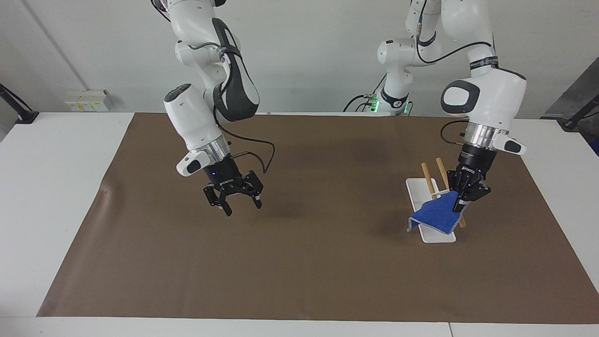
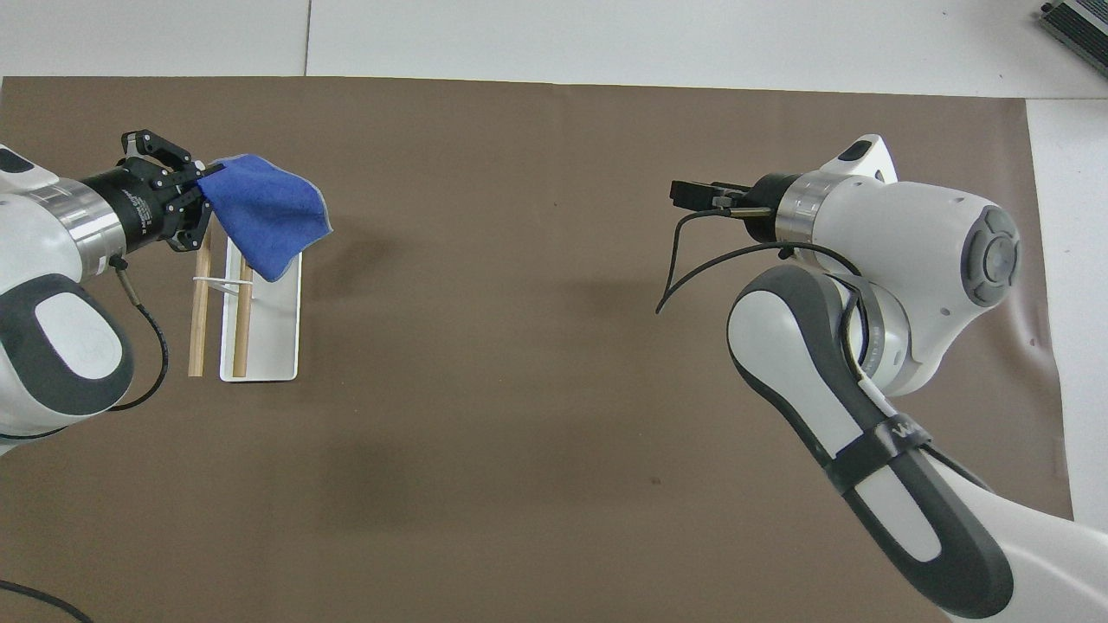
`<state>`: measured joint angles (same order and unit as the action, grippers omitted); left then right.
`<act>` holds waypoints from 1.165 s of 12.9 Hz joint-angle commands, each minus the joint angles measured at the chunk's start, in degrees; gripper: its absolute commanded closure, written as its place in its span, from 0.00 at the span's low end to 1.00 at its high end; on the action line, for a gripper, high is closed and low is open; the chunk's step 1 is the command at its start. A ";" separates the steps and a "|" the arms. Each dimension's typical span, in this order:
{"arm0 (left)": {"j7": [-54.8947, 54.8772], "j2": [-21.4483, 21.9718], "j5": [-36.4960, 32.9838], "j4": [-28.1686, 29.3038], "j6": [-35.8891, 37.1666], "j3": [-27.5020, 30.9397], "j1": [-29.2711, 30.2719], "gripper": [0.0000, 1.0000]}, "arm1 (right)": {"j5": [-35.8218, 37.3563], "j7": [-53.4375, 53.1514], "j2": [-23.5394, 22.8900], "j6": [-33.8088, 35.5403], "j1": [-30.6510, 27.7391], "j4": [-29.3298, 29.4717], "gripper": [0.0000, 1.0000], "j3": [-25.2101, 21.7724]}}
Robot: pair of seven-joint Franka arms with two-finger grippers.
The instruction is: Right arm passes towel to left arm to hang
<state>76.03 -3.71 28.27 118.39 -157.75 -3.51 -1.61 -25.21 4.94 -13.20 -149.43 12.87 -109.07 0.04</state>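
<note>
Facing view: left gripper [image 1: 461, 204] clenched on one corner of the towel [image 1: 437, 216], held over the rack [image 1: 431, 213] at the left arm's end of the table. Cloth hangs slack from that pinched corner and droops across the end of the rack farther from the robots, apparently so it can be draped over the two wooden rails [image 1: 447, 192]; whether it already touches them cannot be told. Right gripper [image 1: 240, 202] released, fingers spread, empty, hovering over bare brown mat [image 1: 304, 262] toward the right arm's end, well apart from the rack. Moving away, hand-over done.

Overhead view: left gripper [image 2: 201, 186] pinching the towel [image 2: 267, 212], which fans out over the rack [image 2: 275, 337] and hides its farther end. Corner grip likely chosen to let the cloth fall open. Right gripper [image 2: 692, 192] over bare mat, holding nothing.
</note>
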 commanded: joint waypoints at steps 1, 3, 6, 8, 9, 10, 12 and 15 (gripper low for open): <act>-0.62 1.95 0.47 2.02 1.39 3.05 -0.06 1.00 | 5.68 0.33 0.89 5.96 -2.75 0.51 0.00 0.05; -0.62 1.95 0.47 2.11 1.39 5.43 -0.06 1.00 | 11.64 -0.54 1.24 10.97 -4.25 1.31 0.00 -1.00; -0.97 2.04 0.47 3.07 1.39 7.81 0.20 1.00 | 23.14 -12.02 2.47 21.16 -4.69 4.90 0.00 -1.09; -2.63 2.65 0.47 4.83 1.31 8.69 0.20 1.00 | 28.10 -16.61 4.13 26.79 -4.95 5.97 0.00 -1.09; -3.42 2.92 0.47 5.88 1.30 8.87 0.20 1.00 | 28.20 -16.89 5.71 28.99 -6.09 5.97 0.00 -1.09; -4.47 3.09 0.55 7.20 1.30 8.87 0.29 1.00 | 28.11 -16.89 7.81 31.54 -6.53 5.97 0.00 -1.44; -7.63 4.32 0.55 10.62 1.13 10.09 0.29 1.00 | 28.11 -16.89 11.86 36.63 -6.71 6.06 0.00 -3.46; -8.70 5.81 0.47 13.62 1.13 10.10 0.20 1.00 | 27.41 -16.54 16.09 43.14 -10.12 6.23 0.00 -3.65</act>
<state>68.85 -0.99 28.27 128.76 -157.29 6.26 -1.18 1.66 -10.84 0.68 -108.97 5.23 -102.26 -4.73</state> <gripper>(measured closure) 0.978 0.000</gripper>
